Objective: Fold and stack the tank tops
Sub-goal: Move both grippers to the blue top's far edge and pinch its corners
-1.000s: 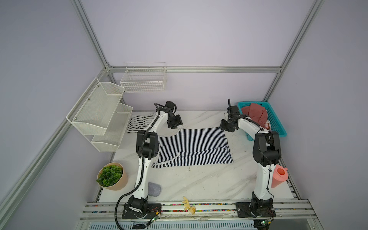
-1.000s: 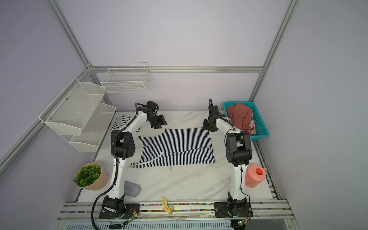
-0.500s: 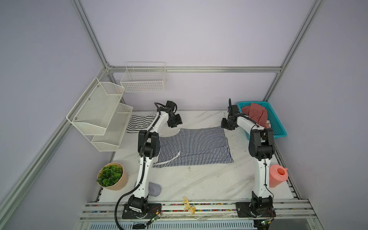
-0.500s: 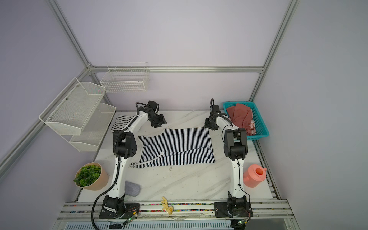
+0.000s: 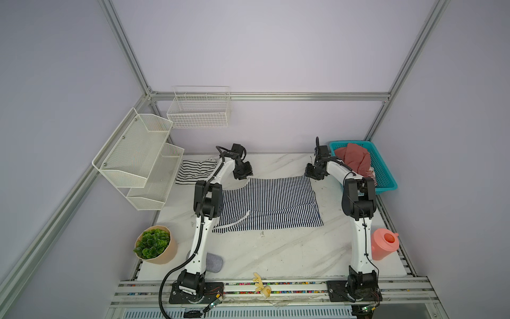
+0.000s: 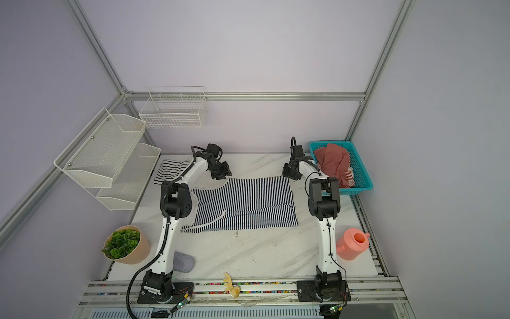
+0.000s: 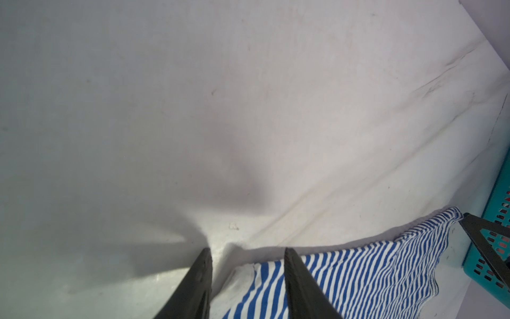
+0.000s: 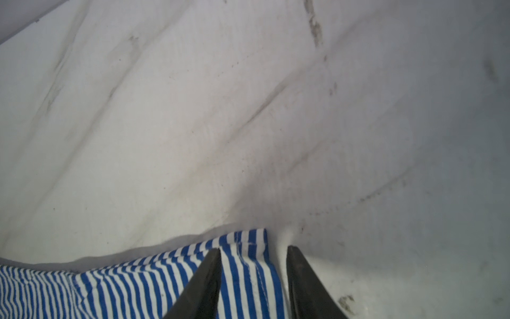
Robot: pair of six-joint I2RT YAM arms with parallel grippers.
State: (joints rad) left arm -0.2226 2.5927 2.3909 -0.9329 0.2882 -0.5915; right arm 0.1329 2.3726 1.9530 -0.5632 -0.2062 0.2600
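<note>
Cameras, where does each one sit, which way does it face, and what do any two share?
Both top views: high over the front, looking down and back at the table; both arms show whole.
Left wrist: low behind the left hand, facing the table; its fingers show.
Right wrist: low behind the right hand, facing the table; its fingers show.
Shared: both wrist views catch the navy top, at opposite far corners.
</note>
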